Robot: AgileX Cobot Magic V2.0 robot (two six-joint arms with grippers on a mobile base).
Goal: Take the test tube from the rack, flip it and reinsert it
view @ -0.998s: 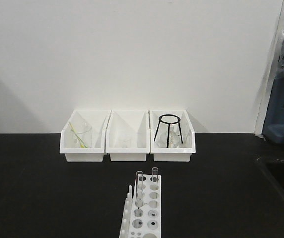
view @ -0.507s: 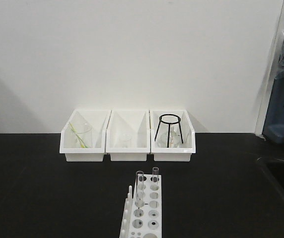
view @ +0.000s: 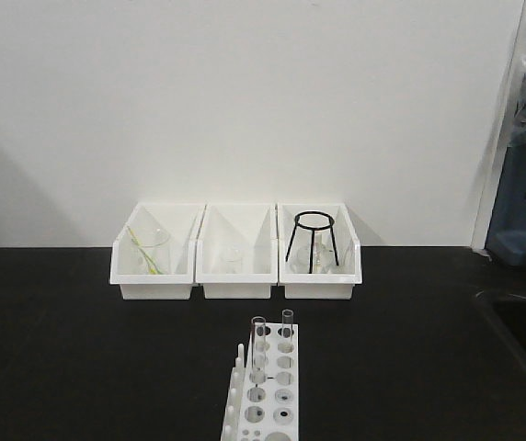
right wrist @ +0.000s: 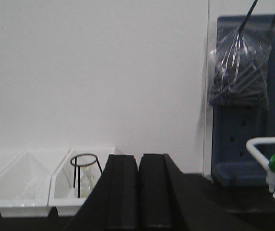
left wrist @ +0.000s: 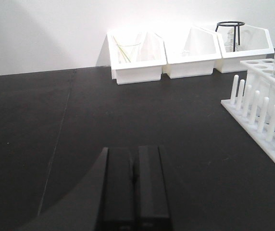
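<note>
Across the lower half of the front view lies the black table (view: 61,349). 3 white bins (view: 153,289) sit side by side against the wall at 12 o'clock, and the one at the 3 o'clock end holds a black tripod stand (view: 314,241).

Nearer, at 6 o'clock, the rack (view: 269,409) runs lengthwise away from the robot, with pegs along its 9 o'clock edge. From the left wrist it shows at 3 o'clock, well apart from the left tool (left wrist: 135,187). That tool's fingers are pressed together with nothing between them. The right tool (right wrist: 138,192) is likewise closed and empty, raised and facing the wall.

2 clear test tubes (view: 259,344) stand upright in the rack's far end, at 12 o'clock, in neighbouring columns.

Judging by their look, the tubes are light, stiff, smooth and breakable. A gentle pinch across the bare upper part above the holes seems best, followed by a straight lift so the wall does not bind or chip. Neither tool has reached the tubes yet.
</note>
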